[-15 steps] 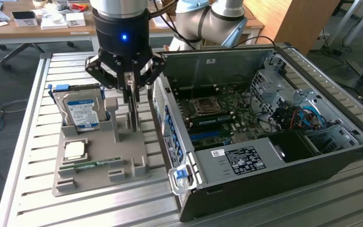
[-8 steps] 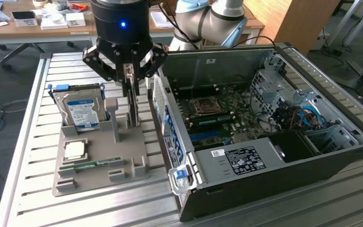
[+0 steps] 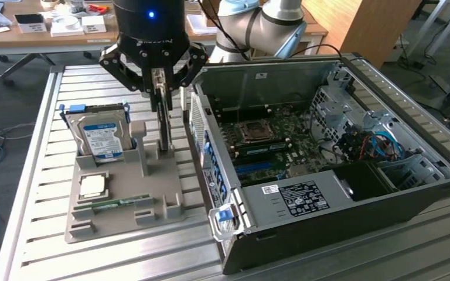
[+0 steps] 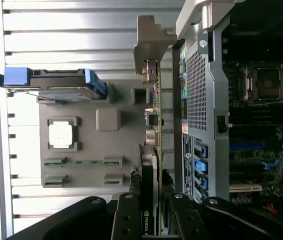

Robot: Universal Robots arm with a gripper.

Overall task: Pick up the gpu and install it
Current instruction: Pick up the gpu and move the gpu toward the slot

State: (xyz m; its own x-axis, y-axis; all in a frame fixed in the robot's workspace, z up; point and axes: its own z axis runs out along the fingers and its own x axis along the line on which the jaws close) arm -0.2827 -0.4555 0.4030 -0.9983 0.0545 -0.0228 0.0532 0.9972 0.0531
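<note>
The gpu is a thin black card seen edge-on, standing upright over the grey parts holder, beside the open computer case. My gripper comes down from above and is shut on the card's upper part, one finger on each face. Its lower edge is at the holder's slot; whether it has lifted clear I cannot tell. In the wrist view the gpu runs away from my gripper, with its greenish board edge and metal bracket toward the far end, close alongside the case's perforated wall.
The holder also carries a silver hard drive in blue rails, a square processor and a green memory stick. The motherboard lies open inside the case. Everything rests on a slatted metal table.
</note>
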